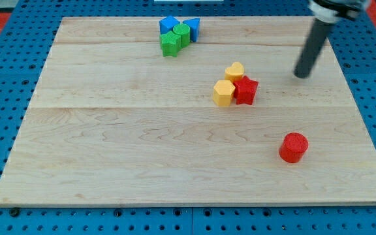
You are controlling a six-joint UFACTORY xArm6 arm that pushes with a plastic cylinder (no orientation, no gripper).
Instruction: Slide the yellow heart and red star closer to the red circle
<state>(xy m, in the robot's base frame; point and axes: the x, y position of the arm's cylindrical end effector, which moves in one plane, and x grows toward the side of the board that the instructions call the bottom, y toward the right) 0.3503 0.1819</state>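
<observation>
Yellow heart [234, 70] touches red star [245, 90], red circle [294, 147] well apart; my tip [301, 75] lies right of them.

The wooden board [109, 156] carried a yellow heart [234, 70], yellow hexagon [223, 93], red star [245, 90], red circle [294, 147], and a blue-green cluster [178, 34].

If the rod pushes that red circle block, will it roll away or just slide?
The red circle stands on its flat end on the wooden board, so it will probably slide, not roll. It looks squat, so tipping seems unlikely. My tip is well above it in the view.
</observation>
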